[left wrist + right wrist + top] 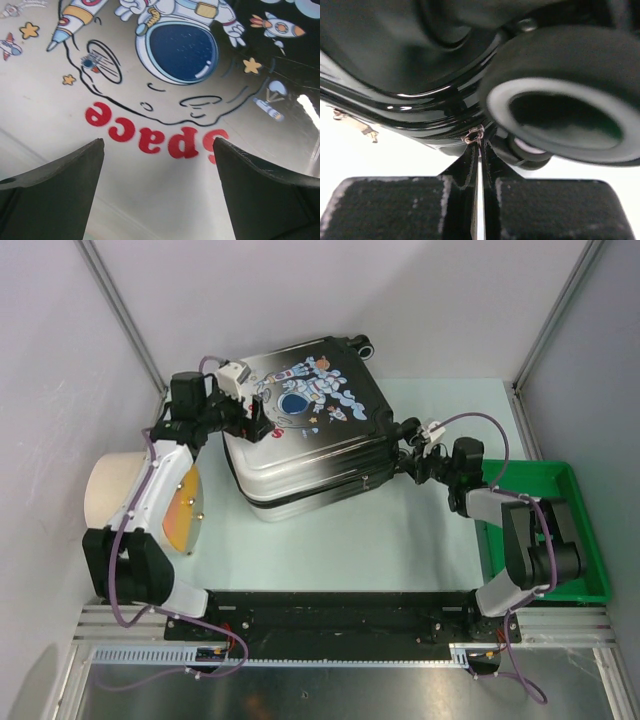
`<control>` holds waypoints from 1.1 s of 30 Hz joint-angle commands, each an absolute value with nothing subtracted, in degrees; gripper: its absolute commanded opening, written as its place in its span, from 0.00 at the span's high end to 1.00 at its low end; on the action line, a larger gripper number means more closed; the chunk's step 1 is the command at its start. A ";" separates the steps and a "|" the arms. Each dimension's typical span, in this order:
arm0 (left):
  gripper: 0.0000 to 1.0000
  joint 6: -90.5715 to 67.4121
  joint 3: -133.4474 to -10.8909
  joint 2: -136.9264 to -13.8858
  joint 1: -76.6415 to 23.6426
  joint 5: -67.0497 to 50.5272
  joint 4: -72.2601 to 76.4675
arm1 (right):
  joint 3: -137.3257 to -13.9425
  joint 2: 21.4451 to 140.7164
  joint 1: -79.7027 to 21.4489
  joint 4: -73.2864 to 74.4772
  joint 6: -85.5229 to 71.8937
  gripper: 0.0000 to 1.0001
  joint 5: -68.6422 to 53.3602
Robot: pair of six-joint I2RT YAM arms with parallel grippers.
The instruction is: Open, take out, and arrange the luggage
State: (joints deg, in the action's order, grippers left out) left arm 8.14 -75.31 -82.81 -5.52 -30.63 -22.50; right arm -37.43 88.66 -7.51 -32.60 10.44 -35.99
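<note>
Your right claw (405, 440) is pressed shut. A thin metal tab sits between its pads, and I take it for the zipper pull (478, 195); its small ring shows just beyond the fingertips. Directly ahead of that claw is the luggage (300, 430), lying flat on the table (420, 540) with the astronaut print facing up. A black wheel (555, 115) bulges just above and to the right of the pads. Your left claw (157, 142) is spread wide and holds nothing, with the printed lid right beneath it.

Expect a stiff, glossy shell that the pads will skate over on its flat faces. Take hold at the pull, the seam edge or the handle instead. The case looks light enough to slide when you drag the zipper, so pressing down with the left claw would likely steady it. The tab is thin and could slip out under a sideways tug.

You cannot see how deep the tab sits in the pads, or whether the left claw touches the lid. Most of the zipper track and all the contents are hidden. A small metal piece far to the left of the right claw may be a second pull, but it is too small to tell.
</note>
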 commanded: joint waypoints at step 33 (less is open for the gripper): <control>0.06 13.27 -94.74 -109.68 -3.16 -31.73 -37.27 | -80.32 129.36 1.41 -72.25 -10.63 0.98 -49.66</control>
State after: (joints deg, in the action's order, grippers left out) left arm 11.84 -96.49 -104.05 -3.95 -31.94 -23.07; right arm -69.80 126.89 1.23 -61.23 -8.88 -63.05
